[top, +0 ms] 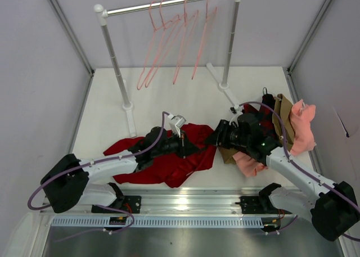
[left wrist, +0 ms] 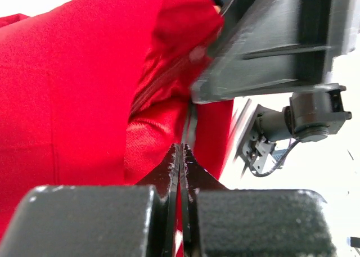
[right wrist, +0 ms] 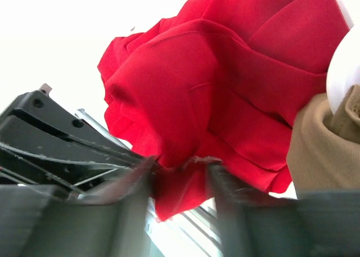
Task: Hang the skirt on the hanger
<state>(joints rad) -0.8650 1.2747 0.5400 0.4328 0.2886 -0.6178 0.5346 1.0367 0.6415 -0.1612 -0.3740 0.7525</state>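
Observation:
The deep-red skirt (top: 180,167) lies crumpled on the white table, near the front edge. My left gripper (top: 185,146) is above its right part; in the left wrist view the left gripper (left wrist: 183,149) is shut on a thin fold of the skirt (left wrist: 73,88). My right gripper (top: 215,138) sits at the skirt's right edge. In the right wrist view the right gripper (right wrist: 183,162) is blurred and open, and a lobe of the skirt (right wrist: 225,82) hangs between its fingers. Several salmon-pink wire hangers, one of them the hanger (top: 161,27), hang on the rail at the back, far from both grippers.
The clothes rack has a metal rail (top: 169,4), with posts (top: 115,60) on white feet. At the right lies a pile with a salmon-pink garment (top: 304,127) and a tan garment (top: 283,119), the tan garment (right wrist: 326,150) close beside my right fingers. A metal track (top: 185,198) runs along the front edge.

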